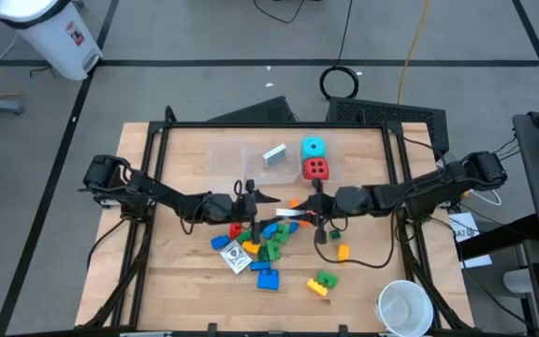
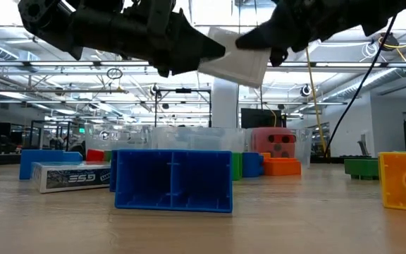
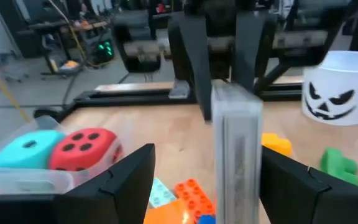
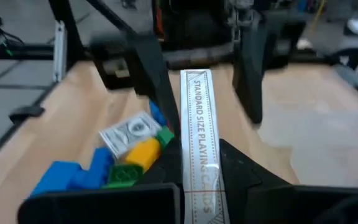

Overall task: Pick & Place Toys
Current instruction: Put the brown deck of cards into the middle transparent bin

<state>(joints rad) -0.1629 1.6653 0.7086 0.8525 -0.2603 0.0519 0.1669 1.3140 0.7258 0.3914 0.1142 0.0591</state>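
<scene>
Nearest the low camera: a big blue brick [image 2: 173, 180] flat on the desk [image 2: 273, 226], a yellow brick [image 2: 404, 180] off at 3 o'clock, a boxed card pack [image 2: 71, 176] lying at 9 o'clock. Behind those, an orange brick [image 2: 282, 166] and the red dotted die [image 2: 273, 142] inside a clear bin [image 2: 189, 137].

Seen from overhead, loose pile of bricks [image 1: 268, 245] near desk centre, another card pack [image 1: 274, 155] resting in the bin at 12 o'clock, cyan die [image 1: 313, 148] just behind the red one.

Up in the air over the pile: a white card box [image 2: 235, 65] lifted clear of the desk. Right pincer [image 1: 299, 213] clamped together on one end of that box, printed edge reading "STANDARD SIZE PLAYING CARDS" running out between its fingers [image 4: 238, 171]. Left pincer [image 1: 268, 198] spread apart, fingers [image 3: 120, 186] either side of the box's other end, not squeezing it.

Way off at 5 o'clock on the desk, a white cup [image 1: 404, 307] with a jack-o'-lantern face.
</scene>
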